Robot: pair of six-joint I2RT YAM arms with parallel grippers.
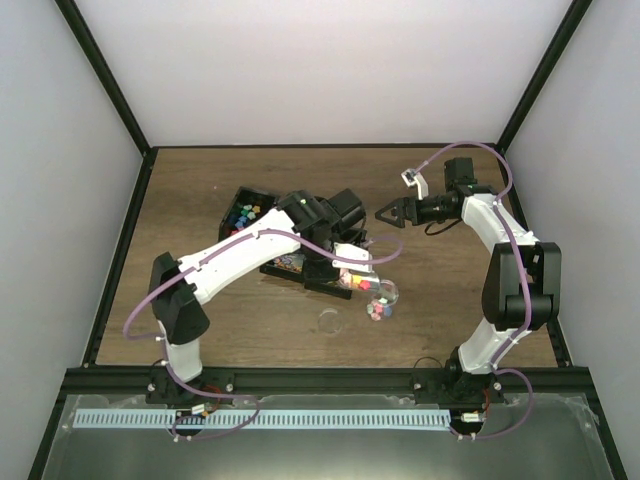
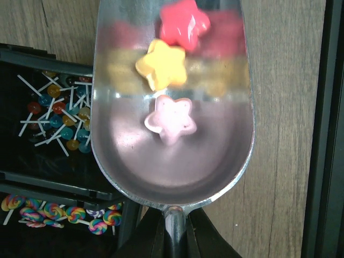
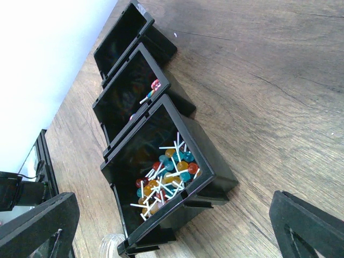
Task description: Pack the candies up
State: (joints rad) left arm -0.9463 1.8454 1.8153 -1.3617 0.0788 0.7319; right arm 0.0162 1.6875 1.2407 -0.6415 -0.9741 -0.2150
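Wooden table (image 1: 250, 330), brown grain, boxed in by white walls. Left arm (image 1: 230, 255): stretched from its near base out toward the middle, wrist above the black bins (image 1: 300, 262). Right arm (image 1: 500, 260): folded upright on its own side, wrist turned inward.

Bins: set close together, tops open. In one, ball lollipops (image 3: 166, 177) on white sticks. In the next, swirl lollipops (image 2: 64, 212). In the far-left one, from above, bright star-shaped candies (image 1: 248, 212).

Right gripper (image 1: 385, 213): hanging in the air, fingers spread wide, gripping nothing, apart from the bins. Left gripper (image 2: 174, 244): pressed tight on the thin handle of the silver scoop (image 2: 172, 107). Scoop: held out over bare wood just beside the bins.

Small clear jar (image 1: 381, 300): standing on the table near the scoop's far end, coloured sweets inside. Clear round lid (image 1: 328, 320): flat on the wood, just left of the jar.

In the scoop's bowl, three star-shaped sweets in a line. Red one (image 2: 183, 24) at the far end, slightly blurred. Yellow one (image 2: 161, 64) just beside it. Pale pink one (image 2: 171, 121) nearest the handle.
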